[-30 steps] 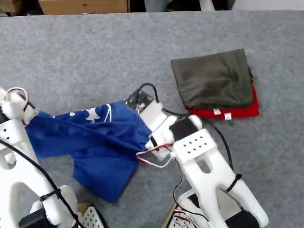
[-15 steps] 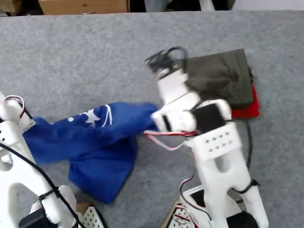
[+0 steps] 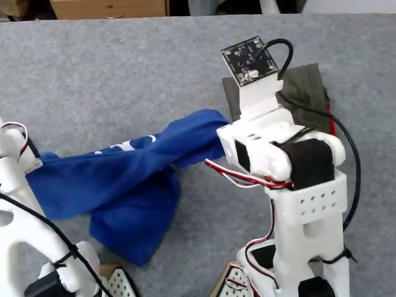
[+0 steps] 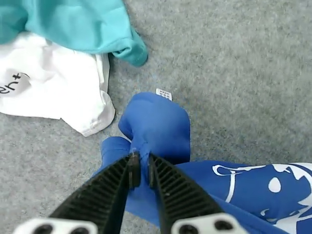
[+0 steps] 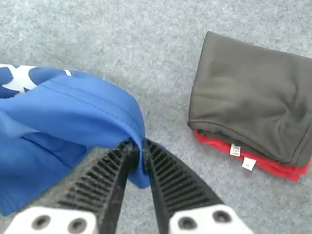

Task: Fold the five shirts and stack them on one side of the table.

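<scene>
Right gripper (image 5: 136, 145) pinches one end of the blue shirt (image 5: 73, 112), left gripper (image 4: 140, 163) pinches the other, cloth strung between them and sagging onto the table (image 3: 111, 74)
Progress, as I judge it: two of five done, the olive shirt (image 5: 248, 92) folded into a neat rectangle on top of the folded red shirt (image 5: 273, 168) at the table's right side; blue is in hand and unfolded; the teal shirt (image 4: 73, 22) and white shirt (image 4: 53, 87) lie crumpled near the left gripper, not yet folded. Blue is a thin smooth knit with a white print and a stitched hem, bunched at both pinches; olive is matte and soft; red shows as a thin edge with white tags; table is grey and felt-like; jaws are black and ribbed
</scene>
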Available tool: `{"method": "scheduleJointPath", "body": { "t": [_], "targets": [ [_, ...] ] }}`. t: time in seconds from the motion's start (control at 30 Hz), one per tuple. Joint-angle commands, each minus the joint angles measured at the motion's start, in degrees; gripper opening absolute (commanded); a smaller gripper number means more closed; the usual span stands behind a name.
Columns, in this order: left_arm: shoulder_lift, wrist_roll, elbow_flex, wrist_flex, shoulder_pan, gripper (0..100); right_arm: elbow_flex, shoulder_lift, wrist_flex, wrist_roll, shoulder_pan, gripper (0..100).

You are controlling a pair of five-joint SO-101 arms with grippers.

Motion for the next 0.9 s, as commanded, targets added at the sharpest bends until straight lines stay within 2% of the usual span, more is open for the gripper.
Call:
{"method": "scheduleJointPath", "body": {
  "t": [0.0, 0.17, 0.37, 0.57, 0.87],
  "targets": [
    [-0.88, -0.97, -3.21, 0.62, 0.13, 3, -6.46, -0.13, 1.76, -0.26, 0.79, 1.3],
    [-0.97, -6.95, -4.62, 1.93, -0.13, 3, -16.75, 0.13, 2.37, 1.23, 0.79, 1.2],
    [-0.97, -9.32, -10.33, 7.21, 0.22, 4, -25.54, 0.31, 2.02, 1.58, 0.79, 1.2],
    [-0.97, -8.88, -10.15, 7.21, -0.22, 14, -25.98, 0.31, 2.20, 1.58, 0.79, 1.2],
    [-0.26, -9.23, -2.95, 7.21, 0.57, 15, -25.89, 0.40, 2.37, 1.67, 0.79, 1.2]
  ]
}}
